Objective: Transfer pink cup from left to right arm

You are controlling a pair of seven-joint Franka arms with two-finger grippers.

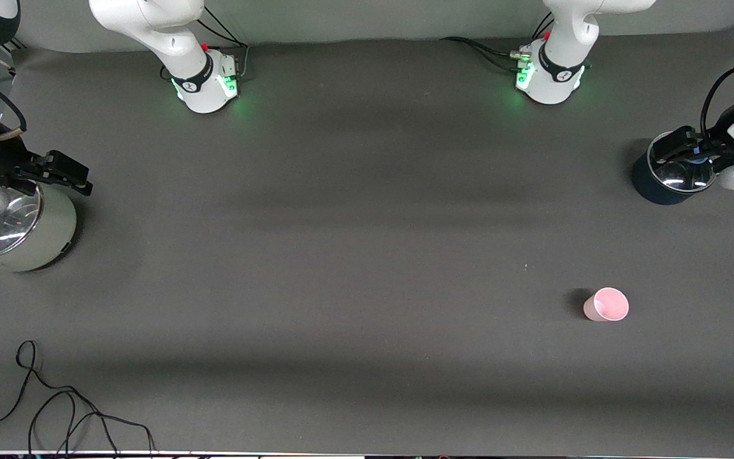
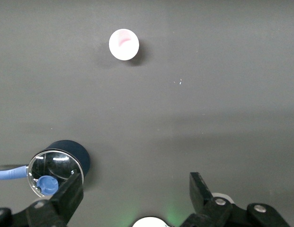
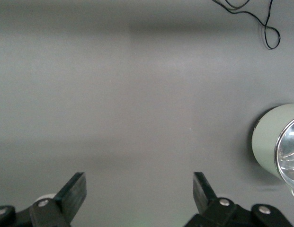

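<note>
The pink cup [image 1: 606, 304] stands upright on the dark table mat, toward the left arm's end and nearer to the front camera than the dark blue pot [image 1: 666, 182]. It also shows in the left wrist view [image 2: 123, 44], apart from the jaws. My left gripper [image 1: 676, 148] hangs over the blue pot, open and empty [image 2: 137, 194]. My right gripper [image 1: 67, 173] hangs beside the pale green pot [image 1: 29, 229] at the right arm's end, open and empty [image 3: 139, 191]. Neither gripper touches the cup.
The blue pot [image 2: 59, 163] has a glass lid with a blue knob. The pale green pot [image 3: 274, 142] also has a glass lid. A black cable [image 1: 55, 408] lies loose near the front edge at the right arm's end.
</note>
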